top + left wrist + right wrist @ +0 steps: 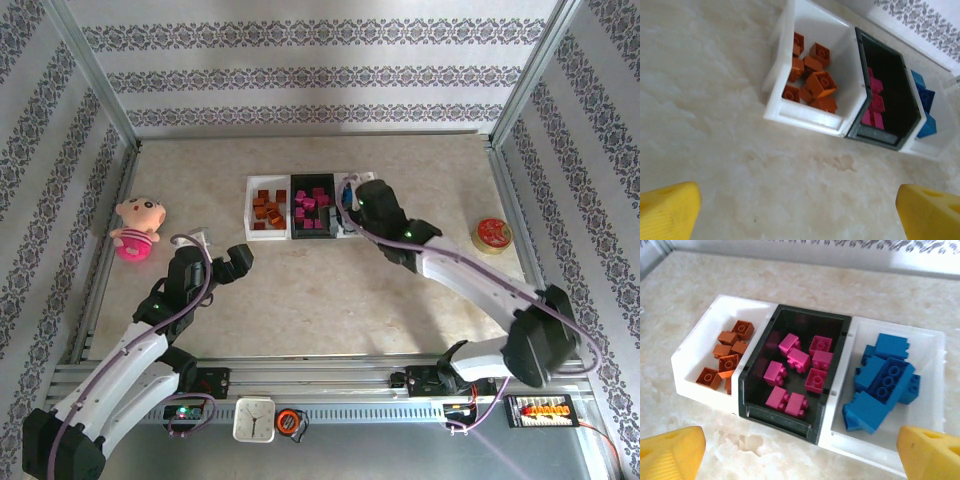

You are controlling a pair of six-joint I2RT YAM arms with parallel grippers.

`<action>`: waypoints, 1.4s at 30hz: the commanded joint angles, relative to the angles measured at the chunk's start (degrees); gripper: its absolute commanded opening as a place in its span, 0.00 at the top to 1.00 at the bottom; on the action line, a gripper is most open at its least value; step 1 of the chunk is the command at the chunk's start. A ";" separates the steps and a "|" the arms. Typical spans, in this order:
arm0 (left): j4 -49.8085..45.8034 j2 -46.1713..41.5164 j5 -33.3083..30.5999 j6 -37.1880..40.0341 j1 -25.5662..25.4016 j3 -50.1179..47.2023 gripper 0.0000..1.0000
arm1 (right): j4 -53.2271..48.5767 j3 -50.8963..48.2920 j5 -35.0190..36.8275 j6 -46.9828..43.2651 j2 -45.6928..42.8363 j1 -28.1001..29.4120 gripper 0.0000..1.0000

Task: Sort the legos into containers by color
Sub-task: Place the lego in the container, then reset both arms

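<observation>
The left end effector (797,212) and the right end effector (800,452) are both spread wide and empty. Just ahead of the right one, three joined shallow plastic trays (687,365) are seen. They hold roughly seven small orange-brown studded bricks (730,362), about eight magenta bricks (798,359), and blue bricks (885,377) too piled to count. If either were lowered carelessly, a tray wall could be clipped and sorted bricks scattered.
</observation>
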 commanded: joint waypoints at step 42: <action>65.12 50.32 -4.99 34.98 20.49 -3.59 0.00 | 13.02 -23.13 23.11 -9.56 -21.19 -5.17 0.02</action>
